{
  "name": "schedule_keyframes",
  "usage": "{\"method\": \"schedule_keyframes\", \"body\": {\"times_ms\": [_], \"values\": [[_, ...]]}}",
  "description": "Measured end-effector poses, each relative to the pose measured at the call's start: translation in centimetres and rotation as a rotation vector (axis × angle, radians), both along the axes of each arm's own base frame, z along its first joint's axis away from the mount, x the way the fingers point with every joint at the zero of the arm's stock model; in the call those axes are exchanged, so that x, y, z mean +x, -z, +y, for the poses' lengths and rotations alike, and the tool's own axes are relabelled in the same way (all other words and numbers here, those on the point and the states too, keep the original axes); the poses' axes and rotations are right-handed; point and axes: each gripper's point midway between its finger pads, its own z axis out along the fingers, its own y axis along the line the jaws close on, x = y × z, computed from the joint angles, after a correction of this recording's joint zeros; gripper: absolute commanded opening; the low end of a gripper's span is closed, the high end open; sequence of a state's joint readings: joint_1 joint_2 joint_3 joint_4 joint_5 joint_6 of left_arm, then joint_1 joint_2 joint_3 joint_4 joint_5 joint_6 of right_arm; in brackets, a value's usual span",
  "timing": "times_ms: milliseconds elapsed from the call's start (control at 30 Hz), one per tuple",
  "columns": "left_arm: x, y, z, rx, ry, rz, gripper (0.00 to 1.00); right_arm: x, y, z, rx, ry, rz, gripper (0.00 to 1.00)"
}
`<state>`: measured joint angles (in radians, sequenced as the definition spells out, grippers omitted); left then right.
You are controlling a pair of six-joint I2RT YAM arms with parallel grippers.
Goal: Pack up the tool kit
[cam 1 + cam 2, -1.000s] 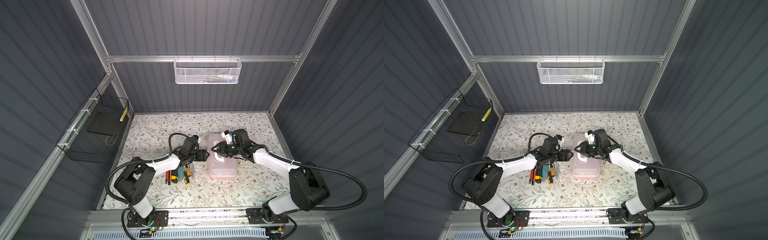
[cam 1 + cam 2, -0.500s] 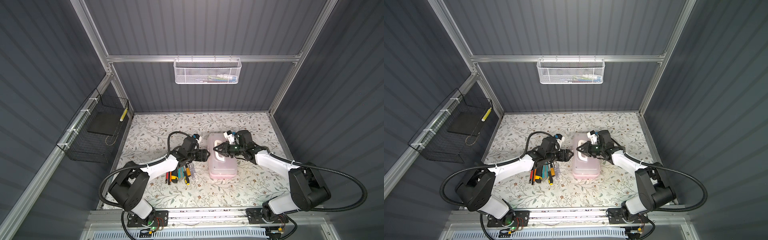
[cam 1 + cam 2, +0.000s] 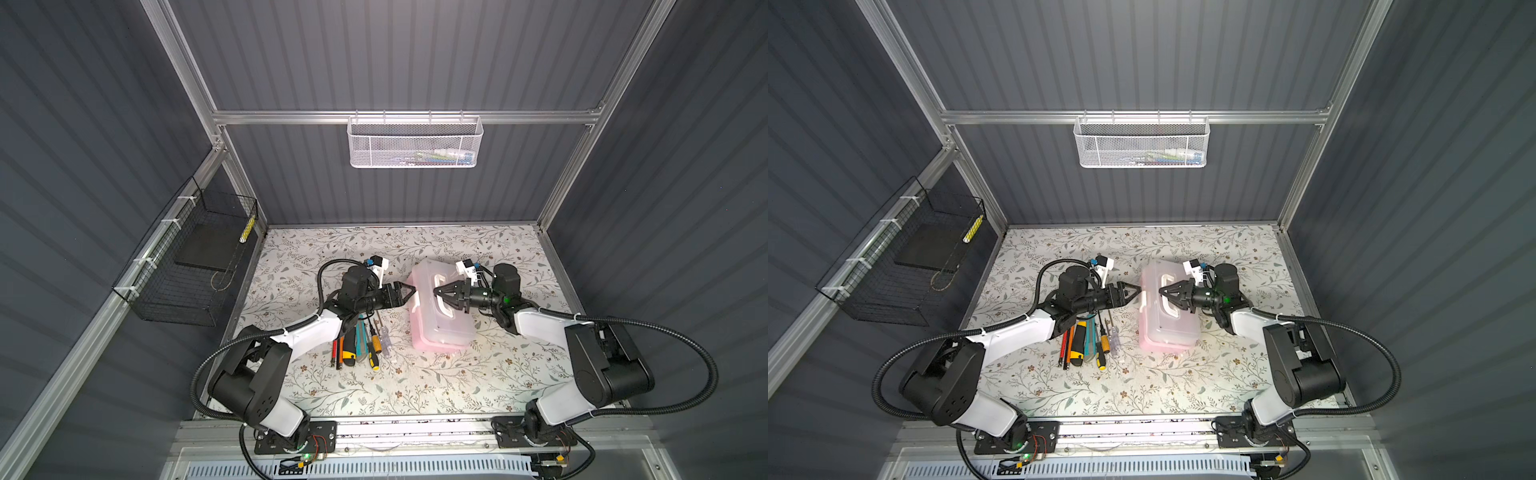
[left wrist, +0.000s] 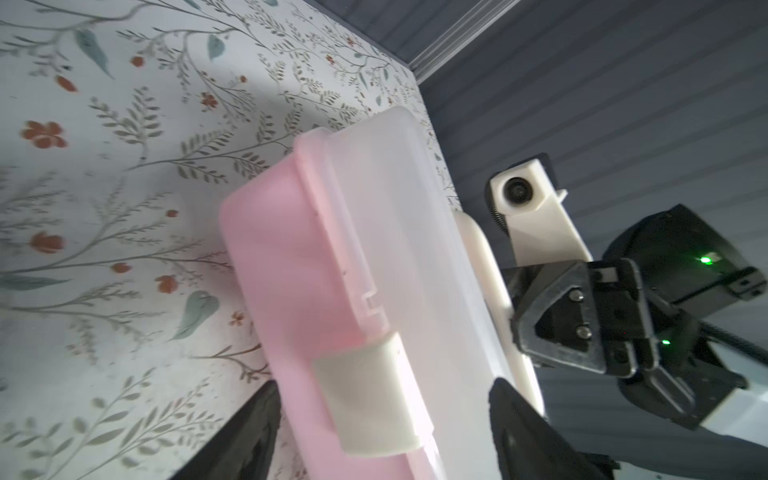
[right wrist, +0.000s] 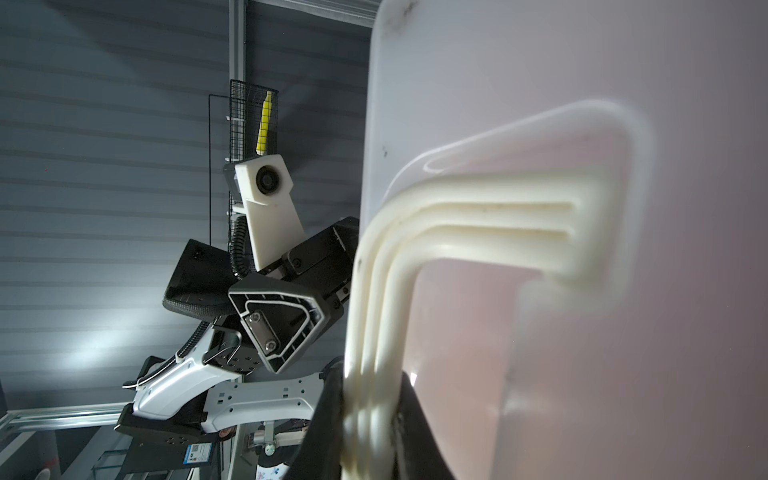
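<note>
The tool kit's pink box [image 3: 440,332] [image 3: 1167,336] [image 4: 291,257], frosted lid up, lies mid-mat in both top views. My right gripper [image 3: 436,291] [image 3: 1162,292] [image 5: 370,415] is shut on its white handle [image 3: 446,309] [image 5: 415,232], which is raised off the lid. My left gripper [image 3: 411,294] [image 3: 1136,293] [image 4: 382,432] is open at the box's left side. Its fingers [image 4: 249,436] stand on either side of the white latch [image 4: 365,399]. Several slim hand tools [image 3: 361,340] [image 3: 1088,340] lie side by side on the mat under my left arm.
A white mesh basket [image 3: 415,143] hangs on the back wall. A black wire basket [image 3: 195,266] hangs on the left wall. The floral mat [image 3: 415,386] ends at grey walls behind and on both sides.
My right gripper has closed on the white handle and shifted slightly right. My left gripper has stayed open at the latch side.
</note>
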<state>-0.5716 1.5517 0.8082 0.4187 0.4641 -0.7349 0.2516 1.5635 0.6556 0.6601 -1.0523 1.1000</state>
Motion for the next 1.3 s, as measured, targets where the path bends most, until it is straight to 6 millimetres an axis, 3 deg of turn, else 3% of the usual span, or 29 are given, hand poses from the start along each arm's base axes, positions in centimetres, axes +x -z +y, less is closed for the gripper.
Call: {"method": "schedule_keyframes", "body": {"times_ms": [300, 733, 1300], "values": [[-0.9, 1.3, -1.3, -0.118, 0.059, 0.086, 0.78, 0.0, -0.1, -1.1, 0.034, -0.018, 0.008, 0.0], [-1.1, 2.3, -2.4, -0.217, 0.102, 0.135, 0.76, 0.3, -0.2, -1.2, 0.079, -0.039, 0.011, 0.0], [-0.5, 1.2, -2.5, -0.41, 0.108, 0.227, 0.74, 0.4, 0.1, -1.5, 0.074, -0.034, 0.013, 0.0]]}}
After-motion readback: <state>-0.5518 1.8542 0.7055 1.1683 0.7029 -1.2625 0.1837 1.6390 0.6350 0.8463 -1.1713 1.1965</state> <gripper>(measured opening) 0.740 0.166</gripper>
